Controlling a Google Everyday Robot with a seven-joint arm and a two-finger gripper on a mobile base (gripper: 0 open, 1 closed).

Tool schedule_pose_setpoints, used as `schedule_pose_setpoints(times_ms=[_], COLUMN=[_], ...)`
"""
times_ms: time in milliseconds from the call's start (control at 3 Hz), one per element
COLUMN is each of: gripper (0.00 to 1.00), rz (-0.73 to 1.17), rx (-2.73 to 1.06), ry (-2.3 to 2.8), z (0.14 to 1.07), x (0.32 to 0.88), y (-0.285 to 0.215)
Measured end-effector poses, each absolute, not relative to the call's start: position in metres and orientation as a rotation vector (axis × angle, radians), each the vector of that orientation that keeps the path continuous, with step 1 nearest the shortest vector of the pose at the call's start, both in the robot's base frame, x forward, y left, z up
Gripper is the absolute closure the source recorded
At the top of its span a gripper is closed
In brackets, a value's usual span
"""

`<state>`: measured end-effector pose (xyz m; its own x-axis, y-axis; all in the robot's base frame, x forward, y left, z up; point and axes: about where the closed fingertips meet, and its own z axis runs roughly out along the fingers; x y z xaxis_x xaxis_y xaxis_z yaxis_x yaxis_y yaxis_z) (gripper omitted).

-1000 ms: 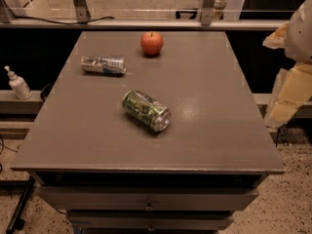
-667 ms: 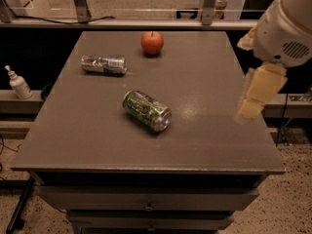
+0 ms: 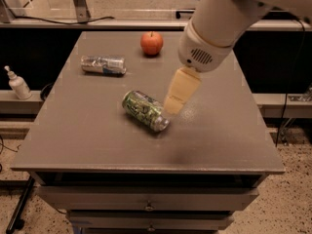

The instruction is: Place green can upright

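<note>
The green can [image 3: 145,110] lies on its side near the middle of the grey table [image 3: 78,140], its silver end pointing to the front right. My gripper [image 3: 174,104] hangs from the white arm [image 3: 219,23] that reaches in from the upper right. It sits just to the right of the can's right end, well above the tabletop. It holds nothing that I can see.
A silver-and-blue can [image 3: 103,65] lies on its side at the back left of the table. A red apple [image 3: 151,43] stands at the back middle. A white pump bottle [image 3: 18,84] stands on a ledge left of the table. Drawers sit below the front edge.
The arm has swung in from the table's right edge to the left and forward, bringing the gripper next to the green can. The cans and the apple have not moved.
</note>
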<state>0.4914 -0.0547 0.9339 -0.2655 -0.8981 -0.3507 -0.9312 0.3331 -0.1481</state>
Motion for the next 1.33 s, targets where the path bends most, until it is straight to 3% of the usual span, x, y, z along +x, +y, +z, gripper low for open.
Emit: schedule_pose_setpoints(times_ms=[1333], gripper=[0.0], rz=[0.146], rx=[-1.189], ry=[2.507], z=[0.855], x=[0.539], y=[0.023])
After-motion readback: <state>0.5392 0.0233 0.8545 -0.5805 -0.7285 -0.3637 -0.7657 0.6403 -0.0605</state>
